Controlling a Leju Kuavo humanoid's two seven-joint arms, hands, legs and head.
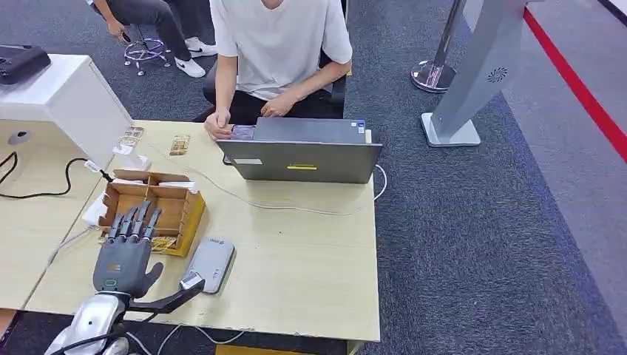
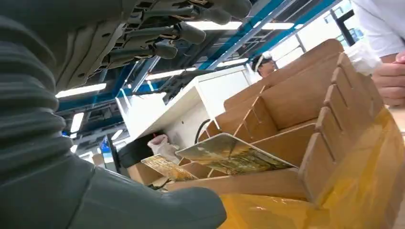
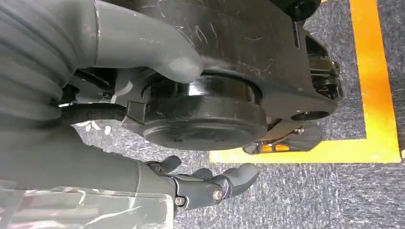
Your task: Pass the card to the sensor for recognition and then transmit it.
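The left hand [image 1: 127,251] hovers over the near edge of the wooden card box [image 1: 151,211], its fingers [image 2: 181,33] spread and released, holding nothing; it seems posed to reach down for a card. The box stands on the desk [image 1: 296,259] and is split by wooden dividers, apparently so that cards lean upright and can be picked out one at a time. In the left wrist view a card [image 2: 229,155] with a gold pattern lies tilted in a near compartment of the box, under the fingers and apart from them. Just beside the box, toward the robot's right, lies the grey sensor [image 1: 211,264], flat on the desk and close enough for a short carry once a card is lifted. Beyond the box a person [image 1: 277,44] sits behind an open laptop [image 1: 303,151]. The right hand [image 3: 210,183] hangs down over the carpet, far from the box, fingers loosely curled around nothing, evidently idle
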